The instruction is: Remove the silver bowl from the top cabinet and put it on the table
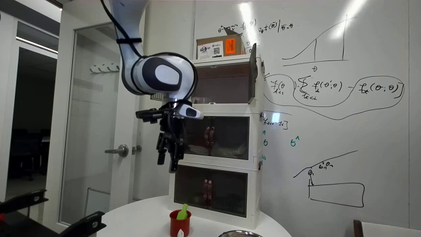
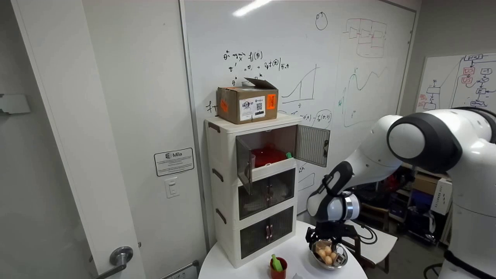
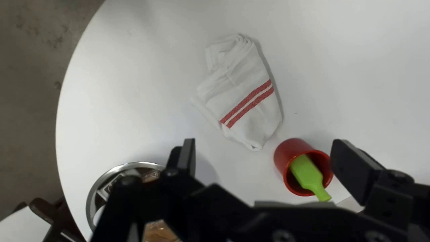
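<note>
Shiny round silver metal bowl is sitting on the round white surface, carrying tan rounded items; weight's unclear, contents part-hidden. Rim's looking stiff, prob. slippery, needing a level pinch. Black two-finger hand is hanging w/ fingers apart.

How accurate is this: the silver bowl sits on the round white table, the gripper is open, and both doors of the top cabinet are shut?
Not quite: both doors of the top cabinet stand open, as an exterior view shows. The silver bowl does sit on the round white table, and the gripper is open.
</note>
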Robot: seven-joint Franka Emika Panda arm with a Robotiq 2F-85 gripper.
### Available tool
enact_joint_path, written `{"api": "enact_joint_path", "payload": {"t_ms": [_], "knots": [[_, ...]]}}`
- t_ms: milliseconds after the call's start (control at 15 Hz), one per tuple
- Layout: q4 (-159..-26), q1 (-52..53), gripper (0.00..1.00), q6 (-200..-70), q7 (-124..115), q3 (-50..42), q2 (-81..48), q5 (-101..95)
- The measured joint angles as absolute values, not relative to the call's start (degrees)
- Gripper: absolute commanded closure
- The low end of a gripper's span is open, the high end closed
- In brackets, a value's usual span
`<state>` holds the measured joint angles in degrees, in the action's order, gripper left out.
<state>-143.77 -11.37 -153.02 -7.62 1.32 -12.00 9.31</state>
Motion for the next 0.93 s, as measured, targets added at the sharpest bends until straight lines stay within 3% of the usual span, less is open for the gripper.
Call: {"api": "enact_joint_path", "payload": {"t_ms": [267, 533, 933], "knots": [[-147.9, -18.1, 0.00, -144.6, 9.1, 5.2, -0.8, 13.0], [-150.2, -14.4, 0.00, -130.6, 23.9, -2.1, 11.7, 17.8], [-149.2, -11.0, 0.00, -115.2, 27.1, -11.7, 23.8, 18.0]]}}
